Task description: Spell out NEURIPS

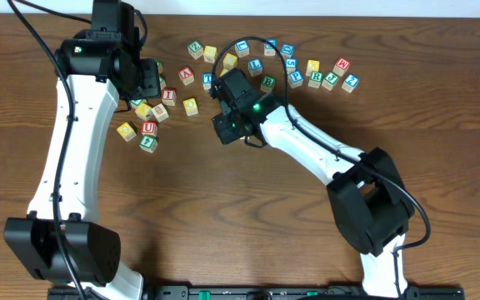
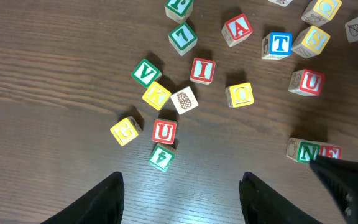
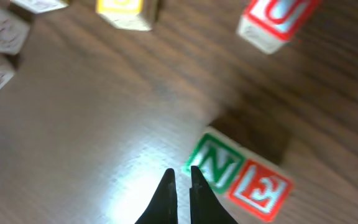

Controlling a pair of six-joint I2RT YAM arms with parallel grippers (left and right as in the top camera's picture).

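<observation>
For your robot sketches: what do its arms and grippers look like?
The left arm and right arm have white links, black joints and black cables. A green light glows near the right wrist. The right gripper has pointed black fingers, the left gripper broader ones.

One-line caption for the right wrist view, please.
Right pincer, shut, beside the green N cube, which touches the red E cube on the wooden table.
</observation>
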